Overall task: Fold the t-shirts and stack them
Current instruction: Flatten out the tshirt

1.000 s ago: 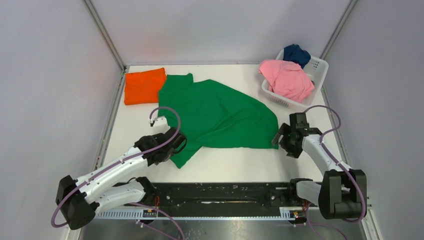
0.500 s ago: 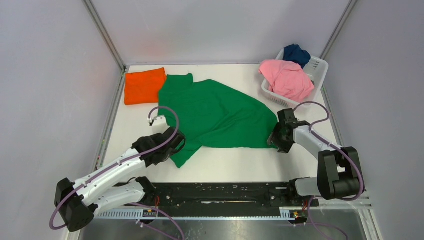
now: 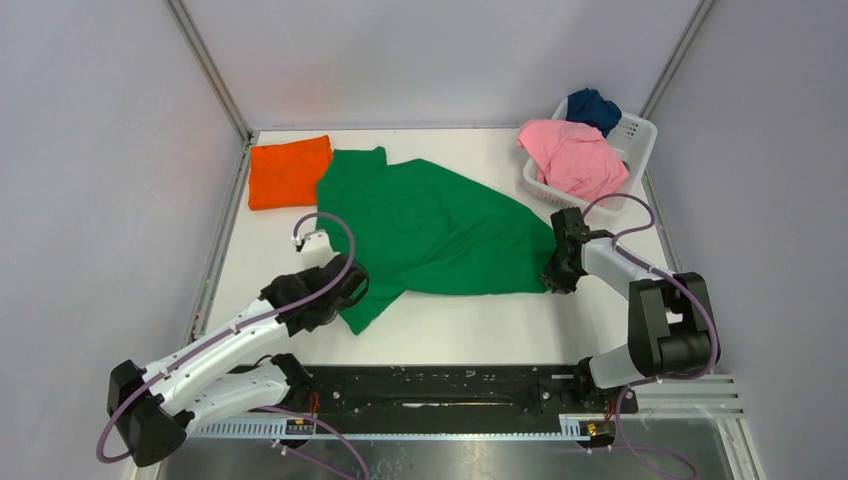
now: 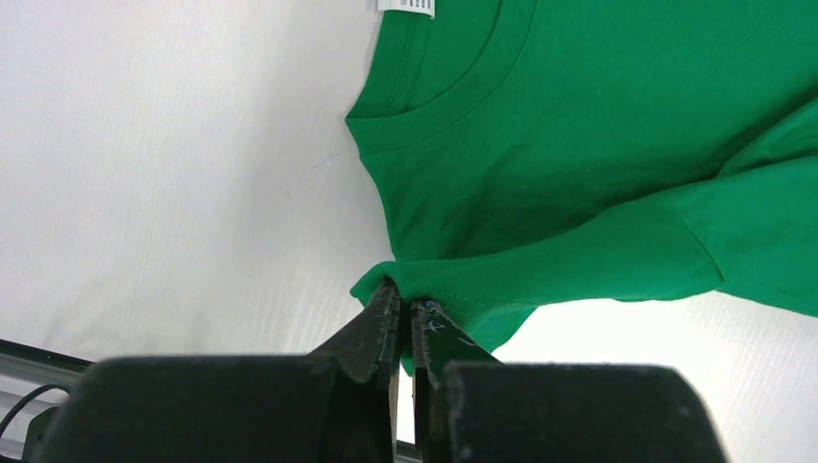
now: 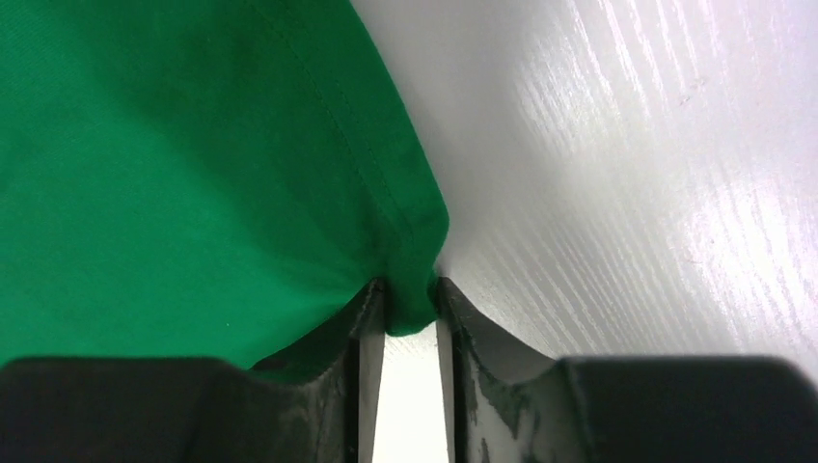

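Observation:
A bright green t-shirt (image 3: 430,225) lies spread flat mid-table, collar toward the far left. My left gripper (image 3: 345,292) is shut on its near-left sleeve edge; in the left wrist view the jaws (image 4: 405,307) pinch the green hem (image 4: 579,145). My right gripper (image 3: 553,280) is at the shirt's near-right corner. In the right wrist view that corner (image 5: 193,145) is bunched between the narrowed fingertips (image 5: 410,294), touching both. An orange t-shirt (image 3: 288,170) lies folded to a square at the far left. Pink (image 3: 570,155) and navy (image 3: 592,107) t-shirts sit crumpled in a basket.
The white basket (image 3: 635,135) stands at the far right corner against the wall. Metal frame posts and grey walls enclose the white table (image 3: 470,325). A black rail runs along the near edge between the arm bases.
My right arm swung left and forward to the shirt's near-right corner, and its jaws narrowed from wide open onto the cloth. The left gripper kept its hold, shifting only slightly.

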Robot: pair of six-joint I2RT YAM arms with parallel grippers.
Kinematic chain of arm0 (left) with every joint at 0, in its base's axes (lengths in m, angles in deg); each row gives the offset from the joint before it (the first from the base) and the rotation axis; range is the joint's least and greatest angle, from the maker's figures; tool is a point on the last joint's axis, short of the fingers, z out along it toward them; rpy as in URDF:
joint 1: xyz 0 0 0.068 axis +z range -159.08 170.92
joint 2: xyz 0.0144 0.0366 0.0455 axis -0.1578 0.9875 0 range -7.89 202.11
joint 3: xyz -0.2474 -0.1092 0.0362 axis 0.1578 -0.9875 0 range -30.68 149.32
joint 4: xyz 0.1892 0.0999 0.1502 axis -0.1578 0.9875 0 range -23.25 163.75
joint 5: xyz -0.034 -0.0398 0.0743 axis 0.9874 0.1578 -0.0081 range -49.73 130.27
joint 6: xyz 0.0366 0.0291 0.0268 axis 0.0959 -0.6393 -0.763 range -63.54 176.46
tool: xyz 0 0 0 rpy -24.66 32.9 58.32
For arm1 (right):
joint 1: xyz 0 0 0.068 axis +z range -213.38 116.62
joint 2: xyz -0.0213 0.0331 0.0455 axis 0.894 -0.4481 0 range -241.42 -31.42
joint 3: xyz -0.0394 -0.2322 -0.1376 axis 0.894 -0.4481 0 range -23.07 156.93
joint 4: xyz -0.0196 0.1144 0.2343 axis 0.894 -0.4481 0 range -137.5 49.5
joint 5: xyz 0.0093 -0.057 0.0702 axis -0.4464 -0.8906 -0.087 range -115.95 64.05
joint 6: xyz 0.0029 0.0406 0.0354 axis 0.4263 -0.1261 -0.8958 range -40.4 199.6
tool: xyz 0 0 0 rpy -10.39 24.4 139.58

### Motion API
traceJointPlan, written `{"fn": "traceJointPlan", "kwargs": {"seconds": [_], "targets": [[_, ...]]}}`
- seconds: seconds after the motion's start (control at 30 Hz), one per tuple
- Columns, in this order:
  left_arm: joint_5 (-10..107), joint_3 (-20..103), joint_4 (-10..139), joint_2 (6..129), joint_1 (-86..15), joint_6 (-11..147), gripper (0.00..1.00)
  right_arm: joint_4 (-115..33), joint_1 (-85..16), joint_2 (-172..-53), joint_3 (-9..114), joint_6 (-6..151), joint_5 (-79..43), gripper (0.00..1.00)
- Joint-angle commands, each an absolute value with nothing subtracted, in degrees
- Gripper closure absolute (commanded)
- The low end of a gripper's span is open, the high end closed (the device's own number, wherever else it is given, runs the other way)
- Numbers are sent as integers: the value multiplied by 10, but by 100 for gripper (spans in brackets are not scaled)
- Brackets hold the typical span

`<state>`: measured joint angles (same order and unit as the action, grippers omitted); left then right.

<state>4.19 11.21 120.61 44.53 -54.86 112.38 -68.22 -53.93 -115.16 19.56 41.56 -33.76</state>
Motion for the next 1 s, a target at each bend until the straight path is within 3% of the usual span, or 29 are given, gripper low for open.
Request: {"fn": "traceJointPlan", "kwargs": {"seconds": [0.0, 0.17, 0.37, 0.57, 0.73, 0.97], "targets": [[9, 122, 1191, 425, -546, 1131, 100, -682, -534, -1170, 214, 428, -367, 73], [-24, 147, 1218, 400, -546, 1127, 100, -691, -534, -1132, 221, 457, -337, 99], [-150, 270, 1230, 340, -546, 1078, 100, -760, -534, -945, 289, 487, -348, 100], [-188, 405, 1085, 298, -546, 876, 100, -885, -534, -828, 456, 521, -349, 100], [-80, 510, 944, 281, -546, 693, 100, -924, -534, -759, 573, 525, -333, 100], [158, 810, 1010, 355, -546, 571, 100, -983, -534, -710, 740, 533, -285, 100]]}}
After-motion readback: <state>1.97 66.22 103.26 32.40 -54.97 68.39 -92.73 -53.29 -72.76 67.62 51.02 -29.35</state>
